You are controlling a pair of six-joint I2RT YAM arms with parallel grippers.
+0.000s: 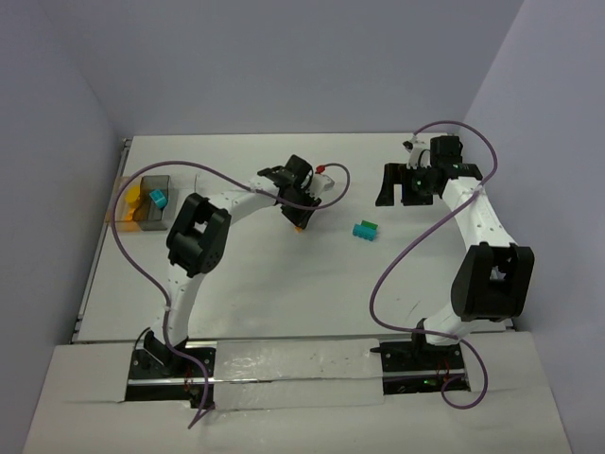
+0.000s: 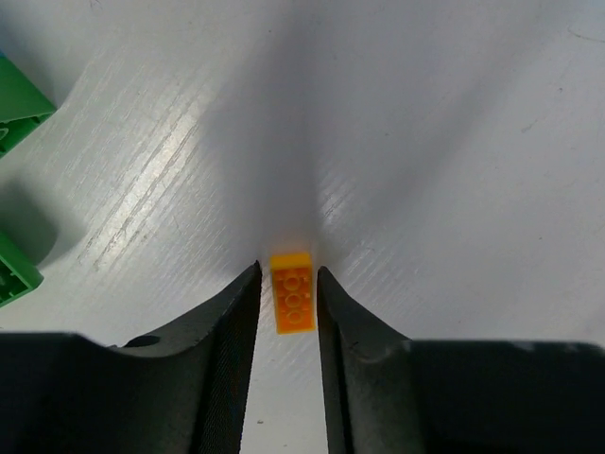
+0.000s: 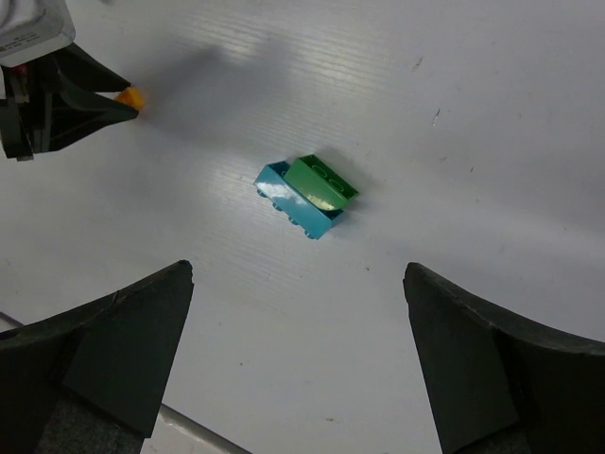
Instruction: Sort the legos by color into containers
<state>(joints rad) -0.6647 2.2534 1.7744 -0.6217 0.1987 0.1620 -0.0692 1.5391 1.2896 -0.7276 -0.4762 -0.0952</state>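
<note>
Your left hand point(image 2: 288, 268) is low over the white desk point(image 2: 425, 142), with its two black fingers point(image 2: 227, 331) drawn in narrow. A small orange plastic brick point(image 2: 293, 295) lies flat on the desk exactly between them, studs facing up, its long side along the fingers. On each side of the brick a very thin strip of desk shows, a little wider on the left. I cannot tell if the pads press the brick or only stand beside it.

To the left of this hand, two green plastic pieces point(image 2: 19, 109) lie on the desk. They are cut off by the edge of the wrist view and are well apart from the fingers.

Your right hand point(image 3: 298, 274) is fully open and has hold of nothing. Ahead of it, in line with the gap between its fingers but apart from both, a teal plastic brick point(image 3: 279, 194) lies on the desk. A green plastic brick point(image 3: 321, 183) lies right beside the teal one, against its side.

A smoky brown see-through tray point(image 1: 156, 178) is on the desk far to the left of your left hand. Inside it are a teal piece point(image 1: 159, 199) and some yellow-orange pieces point(image 1: 137, 203).
</note>
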